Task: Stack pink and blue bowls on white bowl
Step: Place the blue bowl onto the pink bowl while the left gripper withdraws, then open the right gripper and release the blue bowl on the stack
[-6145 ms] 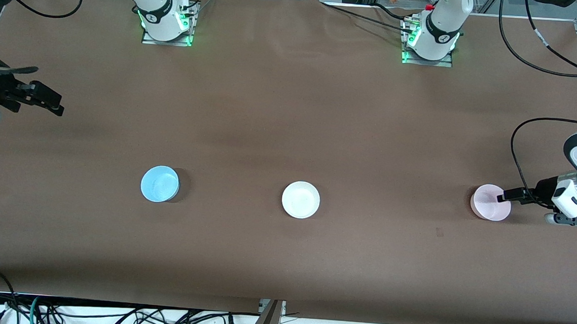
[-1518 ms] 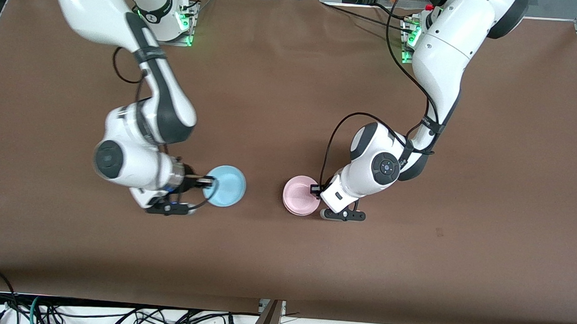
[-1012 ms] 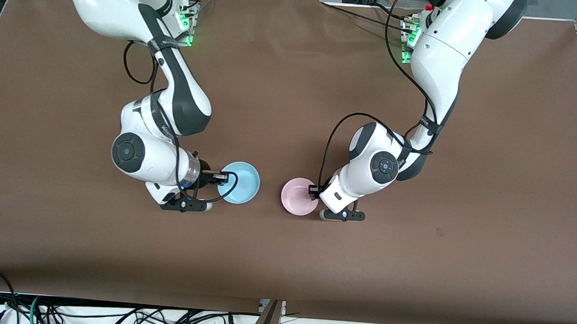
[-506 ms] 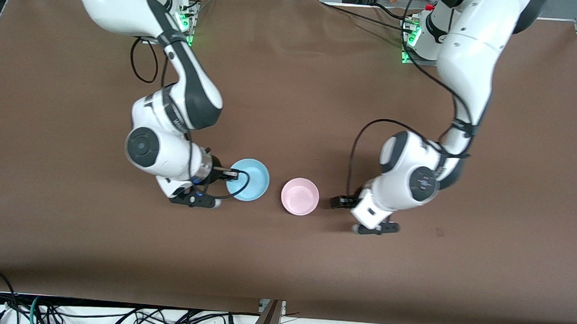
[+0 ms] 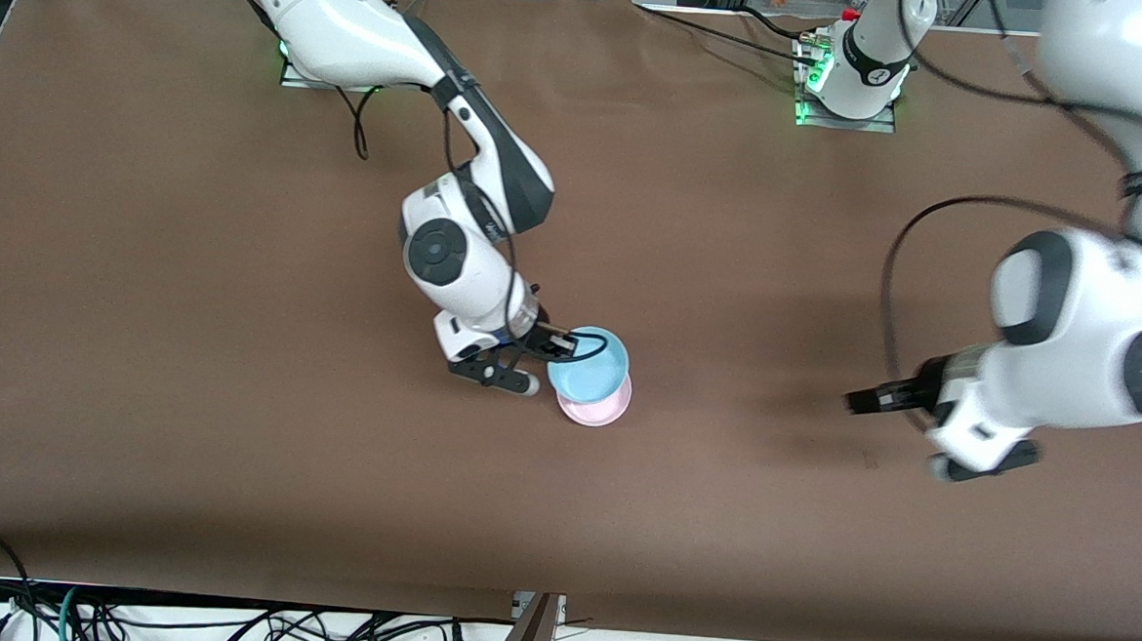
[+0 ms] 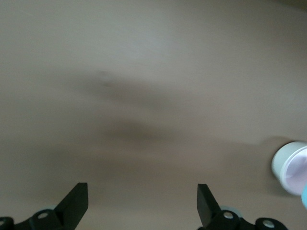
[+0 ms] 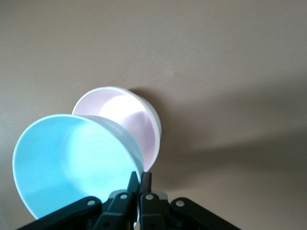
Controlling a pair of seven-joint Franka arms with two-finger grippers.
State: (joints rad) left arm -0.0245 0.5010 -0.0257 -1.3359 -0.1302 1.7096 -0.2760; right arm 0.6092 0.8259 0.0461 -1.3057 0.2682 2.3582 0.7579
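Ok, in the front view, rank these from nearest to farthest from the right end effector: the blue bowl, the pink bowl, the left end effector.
1. blue bowl: pinched at its rim by the right end effector, held over the stack.
2. pink bowl: directly beneath the blue bowl, at the table's middle.
3. left end effector: open, over bare table toward the left arm's end.

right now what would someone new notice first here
The blue bowl, pinched at its rim by the right claw, hangs over the pink bowl mid-table. The pink bowl sits nested in the white bowl. The left claw hangs open over bare table toward the left arm's end.
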